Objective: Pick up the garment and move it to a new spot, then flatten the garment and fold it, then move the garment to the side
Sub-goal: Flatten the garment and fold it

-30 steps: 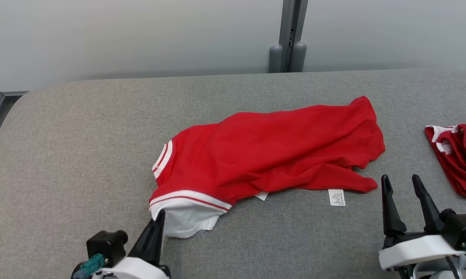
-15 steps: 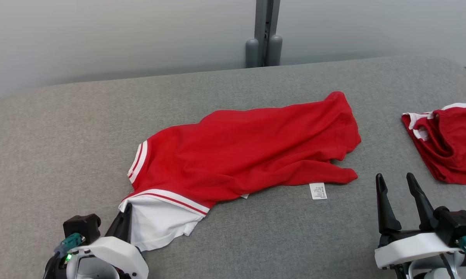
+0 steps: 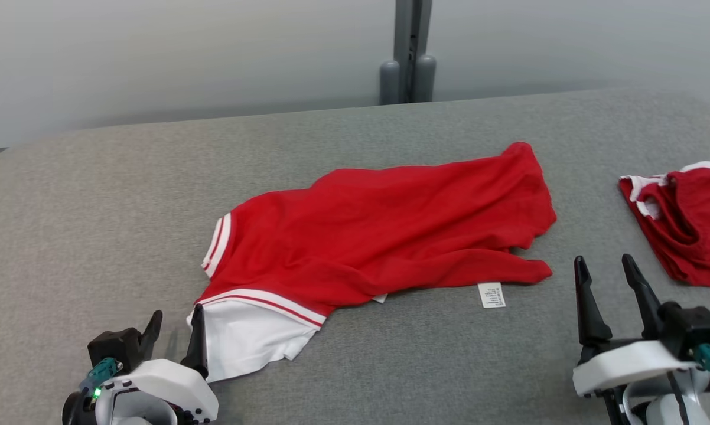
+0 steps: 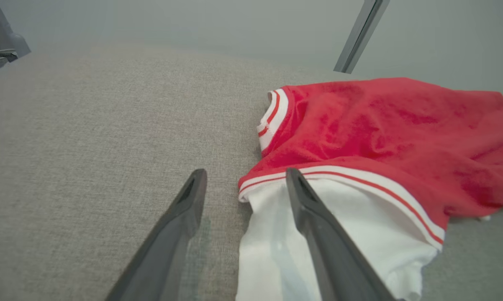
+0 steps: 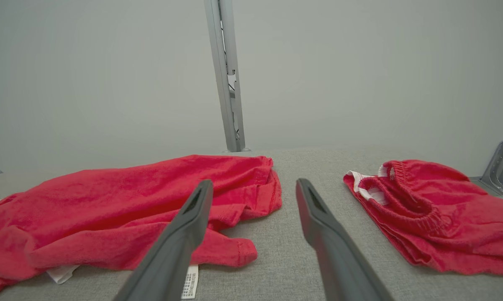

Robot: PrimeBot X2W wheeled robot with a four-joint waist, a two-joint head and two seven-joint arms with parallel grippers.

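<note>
Left gripper (image 3: 178, 311), right gripper (image 3: 602, 260), two garments (image 3: 378, 230) (image 3: 694, 230)

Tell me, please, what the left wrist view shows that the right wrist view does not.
Left wrist view: the left gripper, jaws open, with one finger overlapping the white panel of the red garment, and the striped trim beyond it. Right wrist view: the right gripper, jaws open, a care label, and a second red garment at that view's right. Both: the red garment, the grey padded table and a metal post.
</note>
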